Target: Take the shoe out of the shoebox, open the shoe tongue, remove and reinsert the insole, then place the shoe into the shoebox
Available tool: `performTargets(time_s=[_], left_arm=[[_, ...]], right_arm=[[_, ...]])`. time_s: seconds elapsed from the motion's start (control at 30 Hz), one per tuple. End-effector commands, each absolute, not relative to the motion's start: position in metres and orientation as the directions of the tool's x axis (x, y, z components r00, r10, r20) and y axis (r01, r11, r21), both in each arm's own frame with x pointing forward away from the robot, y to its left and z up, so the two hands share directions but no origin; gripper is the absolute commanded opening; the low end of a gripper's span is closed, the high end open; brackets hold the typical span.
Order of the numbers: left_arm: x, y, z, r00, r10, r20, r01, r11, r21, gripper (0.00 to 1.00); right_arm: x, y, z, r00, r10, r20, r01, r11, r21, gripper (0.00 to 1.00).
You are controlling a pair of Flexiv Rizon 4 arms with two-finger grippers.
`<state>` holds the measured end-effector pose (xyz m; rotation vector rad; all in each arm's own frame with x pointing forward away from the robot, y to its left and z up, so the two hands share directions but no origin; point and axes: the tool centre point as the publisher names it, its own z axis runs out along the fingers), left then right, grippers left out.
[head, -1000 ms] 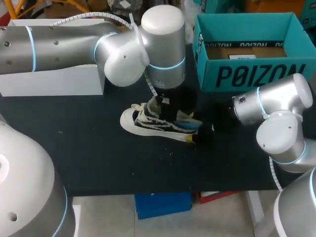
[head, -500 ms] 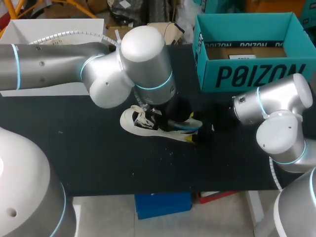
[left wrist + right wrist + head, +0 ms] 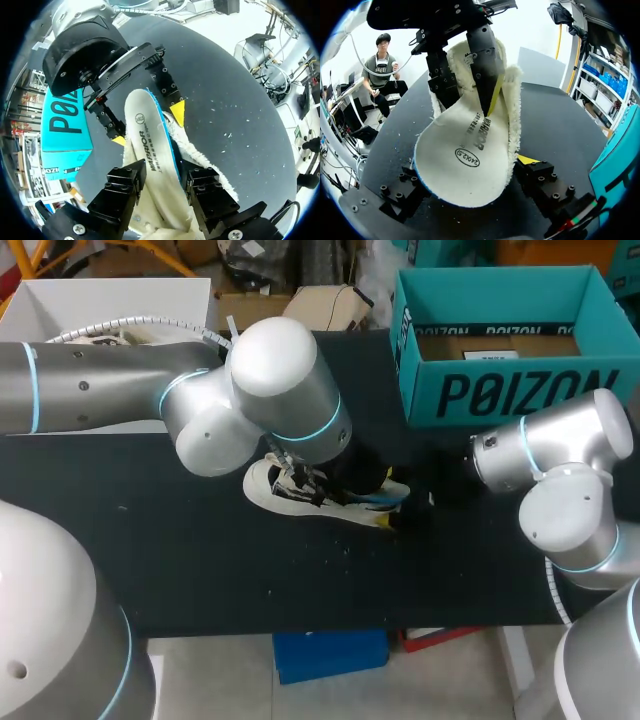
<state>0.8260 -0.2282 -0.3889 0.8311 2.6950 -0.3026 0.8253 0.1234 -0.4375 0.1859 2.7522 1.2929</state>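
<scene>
The white shoe (image 3: 272, 495) with black stripes lies on the black table, toe to the left. Its white insole (image 3: 150, 155) (image 3: 465, 160) sticks out of the fleece-lined heel opening. My left gripper (image 3: 162, 190) (image 3: 470, 95) comes down over the shoe, its fingers apart, one yellow-tipped finger (image 3: 492, 90) resting on the insole. My right gripper (image 3: 400, 515) (image 3: 148, 126) (image 3: 470, 185) is at the heel, with a finger against each side of the shoe. The teal shoebox (image 3: 510, 390) stands open at the back right with nothing in it.
A white box (image 3: 110, 300) stands at the back left, behind my left arm. Bare black table (image 3: 200, 570) stretches in front of the shoe to the near edge.
My left arm has swung down and left over the shoe, and its fingers have spread apart. The raised insole end has come lower. The right arm has kept still.
</scene>
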Motion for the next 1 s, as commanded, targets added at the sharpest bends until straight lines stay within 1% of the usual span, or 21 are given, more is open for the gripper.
performTargets(time_s=[0.03, 0.33, 0.43, 0.8, 1.0], left_arm=[[0.833, -0.236, -0.404, -0.786, 0.513, -0.346, 0.581, 0.803, -0.129, 0.44], [0.837, -0.238, -0.411, -0.789, 0.496, -0.363, 0.572, 0.808, -0.14, 0.43], [0.838, -0.239, -0.409, -0.788, 0.49, -0.374, 0.572, 0.807, -0.147, 0.42], [0.837, -0.259, -0.398, -0.763, 0.5, -0.411, 0.602, 0.78, -0.169, 0.44], [0.841, -0.267, -0.394, -0.756, 0.498, -0.425, 0.611, 0.77, -0.184, 0.43]], right_arm=[[0.826, 0.125, -0.442, -0.988, 0.151, -0.032, 0.072, 0.635, 0.769, 0.0], [0.826, 0.125, -0.442, -0.988, 0.151, -0.032, 0.072, 0.635, 0.769, 0.0], [0.826, 0.125, -0.442, -0.988, 0.151, -0.032, 0.072, 0.635, 0.769, 0.0], [0.826, 0.125, -0.442, -0.988, 0.151, -0.032, 0.072, 0.635, 0.769, 0.0], [0.826, 0.125, -0.442, -0.988, 0.151, -0.032, 0.072, 0.635, 0.769, 0.0]])
